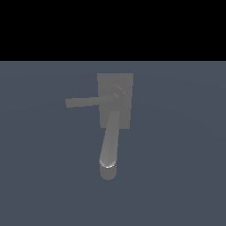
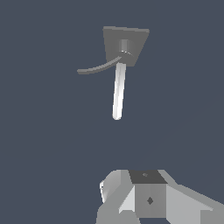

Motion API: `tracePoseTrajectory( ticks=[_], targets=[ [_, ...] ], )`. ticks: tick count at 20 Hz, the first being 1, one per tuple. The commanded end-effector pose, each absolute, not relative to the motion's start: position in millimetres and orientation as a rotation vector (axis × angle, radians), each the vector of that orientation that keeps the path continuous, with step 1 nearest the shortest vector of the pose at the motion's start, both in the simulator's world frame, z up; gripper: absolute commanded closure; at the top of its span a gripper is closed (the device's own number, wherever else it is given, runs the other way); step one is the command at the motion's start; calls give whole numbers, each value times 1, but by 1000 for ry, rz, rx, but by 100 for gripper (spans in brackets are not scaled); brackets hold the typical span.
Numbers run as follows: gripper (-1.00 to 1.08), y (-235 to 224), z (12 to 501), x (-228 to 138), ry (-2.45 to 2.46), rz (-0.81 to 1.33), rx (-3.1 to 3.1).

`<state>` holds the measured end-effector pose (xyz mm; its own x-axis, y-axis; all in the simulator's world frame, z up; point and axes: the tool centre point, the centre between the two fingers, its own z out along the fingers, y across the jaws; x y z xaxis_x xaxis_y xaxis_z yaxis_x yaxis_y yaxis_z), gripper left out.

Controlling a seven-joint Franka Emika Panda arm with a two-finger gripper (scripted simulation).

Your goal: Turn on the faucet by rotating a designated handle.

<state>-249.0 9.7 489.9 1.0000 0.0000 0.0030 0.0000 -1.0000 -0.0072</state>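
The faucet is a matte grey fixture with a flat rectangular base plate. Its thick round-ended spout runs from the hub toward the near side. The handle, a slim bar with a squared end, juts from the hub toward the exterior view's left. The wrist view shows the same plate, the spout and the thinner handle. Only part of my gripper shows, at the edge of the wrist view, well apart from the faucet and touching nothing. How its jaws stand is unclear.
A plain blue-grey floor surrounds the faucet. The arm does not appear in the exterior view. The upper band of that view is black.
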Motion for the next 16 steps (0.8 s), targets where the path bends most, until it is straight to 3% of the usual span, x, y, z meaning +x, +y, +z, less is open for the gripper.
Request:
tracePoseTrajectory(
  ticks=[1, 16],
  targets=[
    [108, 10, 490, -249, 0, -5, -3134],
    [108, 2, 467, -231, -20, 67, -3187]
  ],
)
